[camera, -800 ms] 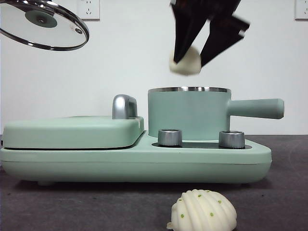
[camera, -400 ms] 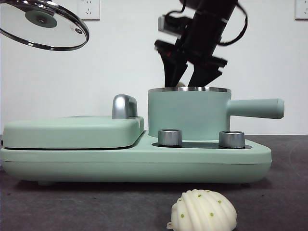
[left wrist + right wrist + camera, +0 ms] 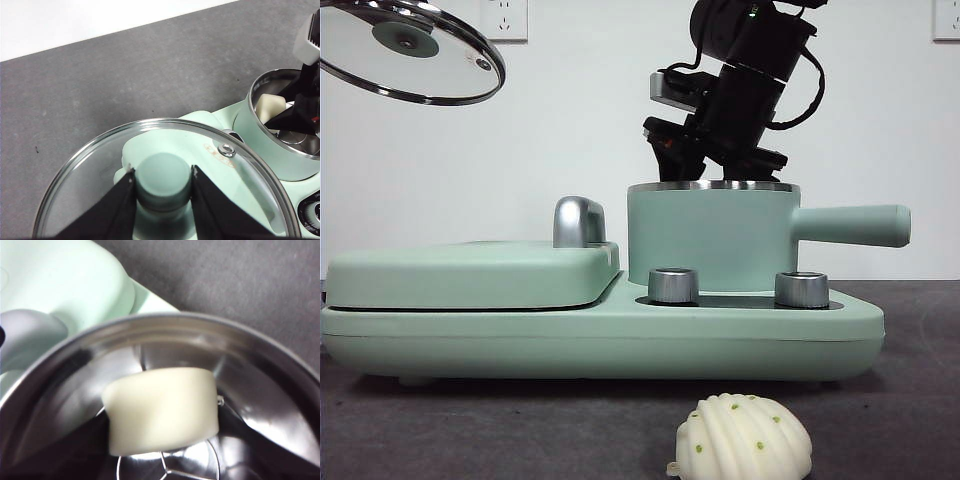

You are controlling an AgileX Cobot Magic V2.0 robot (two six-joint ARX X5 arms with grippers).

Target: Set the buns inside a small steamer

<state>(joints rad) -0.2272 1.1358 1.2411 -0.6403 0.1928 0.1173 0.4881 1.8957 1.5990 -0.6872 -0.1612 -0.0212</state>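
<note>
The right gripper [image 3: 715, 172] reaches down into the mint-green cylindrical steamer pot with a steel rim [image 3: 712, 238]; its jaw tips are hidden below the rim, so I cannot tell how they stand; inside, the smooth cream-white pillow-shaped bun [image 3: 162, 409] sits low in the shiny steel interior, also visible from the left wrist [image 3: 270, 106]. The left gripper [image 3: 163, 186] pinches the green knob of the round glass lid with a steel edge [image 3: 415, 50], held high and off to the side of the pot; 1 ridged shell-shaped bun with green specks [image 3: 744, 440] lies on the dark grey table [image 3: 470, 430] in front of the mint-green cooker base [image 3: 600, 340].
</note>
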